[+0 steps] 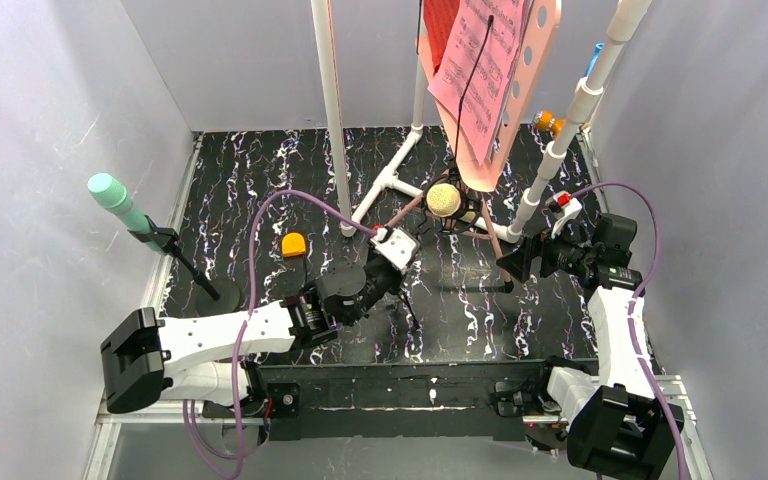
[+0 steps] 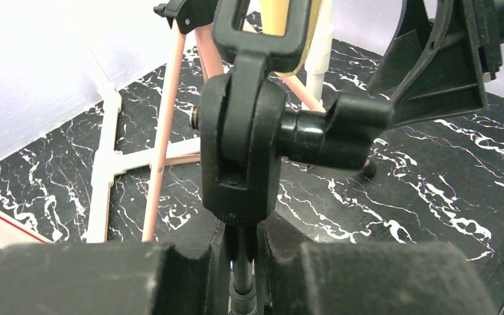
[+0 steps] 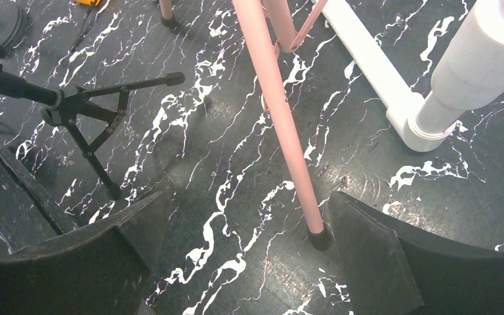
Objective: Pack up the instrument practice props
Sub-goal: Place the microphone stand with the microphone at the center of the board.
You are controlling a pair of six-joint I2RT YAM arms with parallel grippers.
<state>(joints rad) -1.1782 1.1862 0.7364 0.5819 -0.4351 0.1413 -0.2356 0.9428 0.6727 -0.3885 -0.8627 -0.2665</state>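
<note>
one stand leg point(image 3: 279, 131) beyond right gripper point(image 3: 246, 200)

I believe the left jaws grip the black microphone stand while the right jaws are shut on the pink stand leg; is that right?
Not quite: the right wrist view shows the right jaws open, with the pink stand leg beyond them.

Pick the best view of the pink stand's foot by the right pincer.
Right wrist: the foot sits beyond the fingers of the open right pincer, unobstructed. Top external shows it tiny and dark; left wrist shows pink leg tubes, no clear foot.
</note>
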